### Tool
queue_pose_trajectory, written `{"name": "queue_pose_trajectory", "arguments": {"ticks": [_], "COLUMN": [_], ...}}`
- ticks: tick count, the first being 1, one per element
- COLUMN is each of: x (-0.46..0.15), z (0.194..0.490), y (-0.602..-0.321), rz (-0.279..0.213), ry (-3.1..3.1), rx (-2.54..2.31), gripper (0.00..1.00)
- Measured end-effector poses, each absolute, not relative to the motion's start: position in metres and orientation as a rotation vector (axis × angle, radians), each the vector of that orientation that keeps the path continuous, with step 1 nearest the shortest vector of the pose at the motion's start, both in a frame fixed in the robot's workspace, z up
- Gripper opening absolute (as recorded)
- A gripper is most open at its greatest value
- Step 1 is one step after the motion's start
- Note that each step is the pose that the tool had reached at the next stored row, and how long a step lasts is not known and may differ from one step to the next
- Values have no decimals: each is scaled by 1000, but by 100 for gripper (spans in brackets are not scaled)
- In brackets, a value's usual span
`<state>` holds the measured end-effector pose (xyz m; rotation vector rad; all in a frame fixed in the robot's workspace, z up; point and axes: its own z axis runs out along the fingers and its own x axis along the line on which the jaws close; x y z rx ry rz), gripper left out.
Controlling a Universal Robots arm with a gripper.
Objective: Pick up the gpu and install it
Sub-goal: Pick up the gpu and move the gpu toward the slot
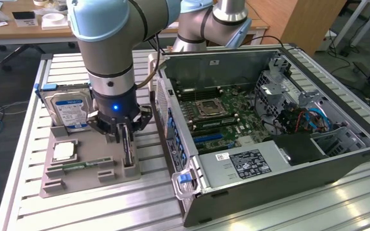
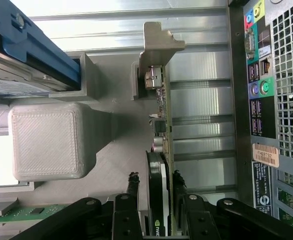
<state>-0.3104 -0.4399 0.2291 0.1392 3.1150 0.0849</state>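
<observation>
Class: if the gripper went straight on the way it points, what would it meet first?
The gpu, standing on edge in the tray directly under the gripper; probably its top edge, though depth is unclear.

Arm [image 1: 111,53] vertical, end effector [image 1: 123,138] down, clamped

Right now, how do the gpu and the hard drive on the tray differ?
The gpu stands on its long edge, thin side up; the hard drive is propped up, showing its broad labelled face. The gpu is black-faced with a silver bracket; the hard drive is silver with a blue-white label. The gripper is closed on the gpu; the hard drive is untouched. Both sit in the grey tray.
</observation>
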Motion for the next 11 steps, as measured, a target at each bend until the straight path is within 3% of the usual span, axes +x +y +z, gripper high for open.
{"name": "queue_pose_trajectory", "arguments": {"ticks": [11], "x": [-309], "z": [229], "y": [-440], "rz": [85], "ry": [3115], "rx": [139], "gripper": [39]}}
